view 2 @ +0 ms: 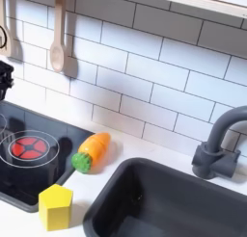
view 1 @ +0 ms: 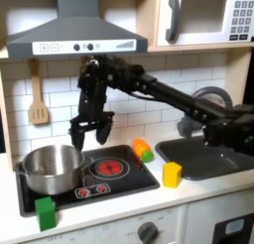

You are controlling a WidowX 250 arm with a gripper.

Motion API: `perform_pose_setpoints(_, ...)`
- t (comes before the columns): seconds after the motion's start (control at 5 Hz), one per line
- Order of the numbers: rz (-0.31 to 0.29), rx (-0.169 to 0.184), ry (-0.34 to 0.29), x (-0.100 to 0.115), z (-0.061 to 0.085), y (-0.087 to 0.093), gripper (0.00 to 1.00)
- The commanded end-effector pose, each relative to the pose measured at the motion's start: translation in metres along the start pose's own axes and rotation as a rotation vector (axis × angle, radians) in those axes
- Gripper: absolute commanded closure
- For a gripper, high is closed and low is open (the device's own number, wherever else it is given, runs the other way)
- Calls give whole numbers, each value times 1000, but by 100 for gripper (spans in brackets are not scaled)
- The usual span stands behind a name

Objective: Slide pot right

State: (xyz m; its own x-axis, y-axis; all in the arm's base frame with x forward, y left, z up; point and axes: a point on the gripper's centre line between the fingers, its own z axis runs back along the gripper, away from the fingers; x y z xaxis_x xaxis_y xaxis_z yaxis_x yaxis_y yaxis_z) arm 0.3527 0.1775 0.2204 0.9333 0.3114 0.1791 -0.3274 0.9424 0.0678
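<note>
Your first exterior view lists: one silver pot (view 1: 53, 166) on the stove (view 1: 99, 179), at the first exterior view's left. Gripper (view 1: 89, 135) hangs above the pot's right rim, fingers (view 1: 76, 136) spread apart and empty. On the tabletop (view 1: 189, 193): green block (view 1: 45, 212), yellow block (view 1: 173, 174), toy carrot (view 1: 143, 149). Wooden spatula (view 1: 38, 97) on the tiled wall.
</note>
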Motion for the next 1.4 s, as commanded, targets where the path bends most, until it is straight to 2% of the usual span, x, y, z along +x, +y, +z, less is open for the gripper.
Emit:
perform_pose_setpoints(0.0, 37, 15, 31, 18, -18, 16, 0)
perform_pose_setpoints(0.4, 44, 28, 37, 30, -26, 24, 0)
perform_pose_setpoints(0.6, 46, 35, 52, 33, -35, 31, 0)
perform_pose_setpoints(1.0, -7, 33, 69, 32, -43, 27, 0)
perform_pose_setpoints(1.2, -2, 44, 78, 33, -48, 29, 0)
